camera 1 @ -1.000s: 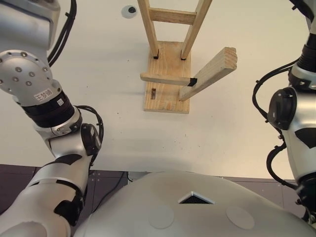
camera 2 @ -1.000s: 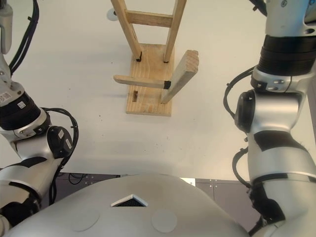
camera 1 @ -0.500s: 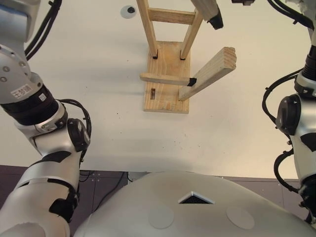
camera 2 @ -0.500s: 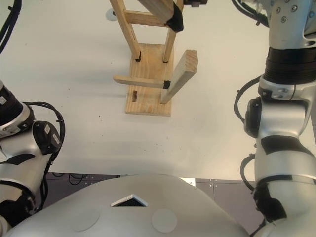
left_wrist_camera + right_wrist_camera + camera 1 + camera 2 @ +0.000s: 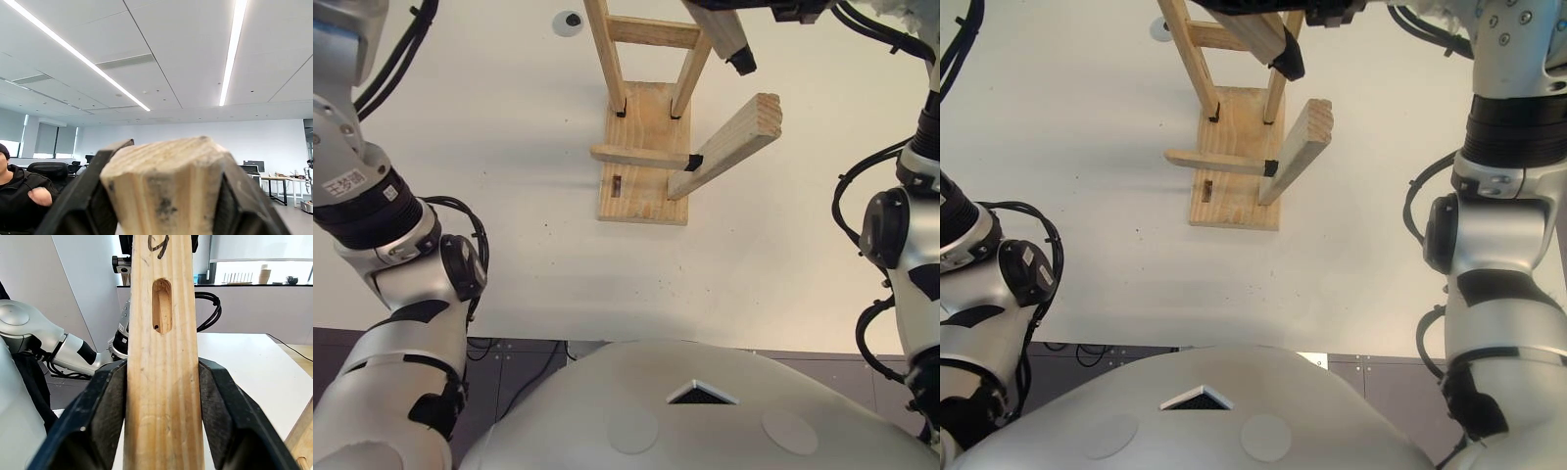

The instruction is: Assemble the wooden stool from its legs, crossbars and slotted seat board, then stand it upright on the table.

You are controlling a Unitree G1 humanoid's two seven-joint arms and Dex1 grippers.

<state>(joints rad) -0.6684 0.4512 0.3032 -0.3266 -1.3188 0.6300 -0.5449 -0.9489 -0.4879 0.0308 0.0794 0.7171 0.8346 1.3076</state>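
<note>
While the seat board (image 5: 641,201) lies flat on the white table (image 5: 509,196) in the upper middle of the left eye view, its long axis runs from the top of the frame toward the bottom. From its far slots two upright legs (image 5: 605,49) rise out of the top edge, joined by a crossbar (image 5: 656,31) that lies level, left to right. A leaning leg (image 5: 729,142) slants from the board's right edge up toward the upper right, and a second crossbar (image 5: 636,155) juts from it leftward over the board. An open slot (image 5: 618,181) shows near the board's left edge. At the top edge a loose leg (image 5: 720,24) hangs above the frame, sloping down to the right, its dark tip (image 5: 741,64) beside the right upright leg.

In the right eye view the loose leg (image 5: 1253,29) slopes the same way, from upper left to lower right, across the upright legs.

In the left wrist view the left gripper (image 5: 168,191) has its black fingers (image 5: 80,205) clamped on a wooden piece (image 5: 168,171) whose end grain faces the camera. Whether this is the loose leg, I cannot tell.

In the right wrist view the right gripper (image 5: 164,396) presses its fingers (image 5: 110,416) tight on both sides of the loose leg, whose long axis runs away from the camera, an oval mortise (image 5: 162,306) facing it.
</note>
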